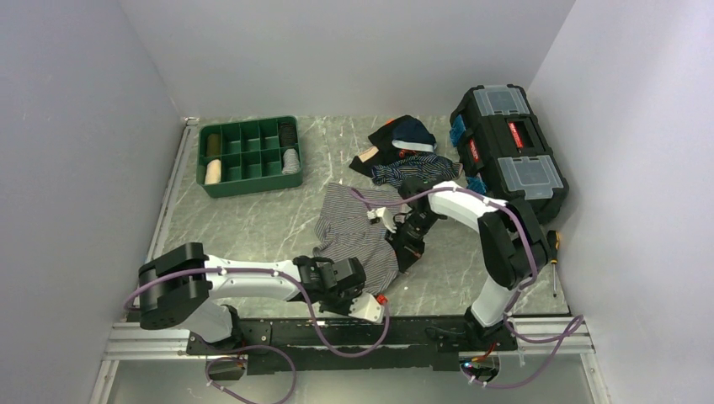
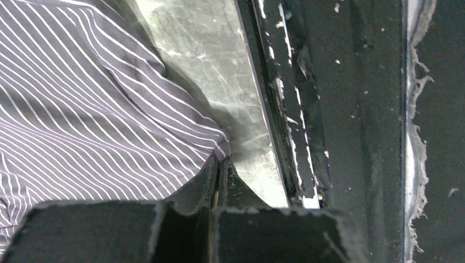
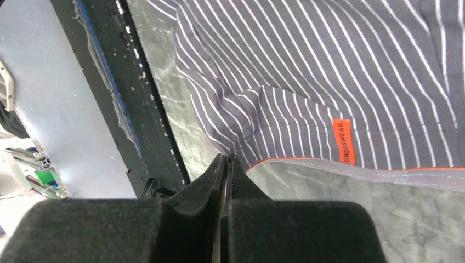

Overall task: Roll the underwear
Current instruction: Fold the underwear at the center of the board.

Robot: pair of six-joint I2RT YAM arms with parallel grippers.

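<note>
Underwear (image 1: 345, 227), grey with fine white pinstripes, lies spread and slightly rumpled in the middle of the grey marbled counter (image 1: 244, 231), its near edge close to the black rail (image 1: 421, 324) along the front. The left end effector (image 1: 375, 290) is low at the near left corner of the cloth; in its wrist view the jaws are pressed together with that corner nipped at their tips. The right end effector (image 1: 404, 252) is at the right side, jaws likewise closed tight on the orange-trimmed hem, just beside an orange label (image 3: 344, 141) reading UNDERWEAR. Farther back sit a green divided tray (image 1: 248, 190) on the left, a heap of dark garments (image 1: 404, 139), and a black toolbox (image 1: 492, 151) on the right.
</note>
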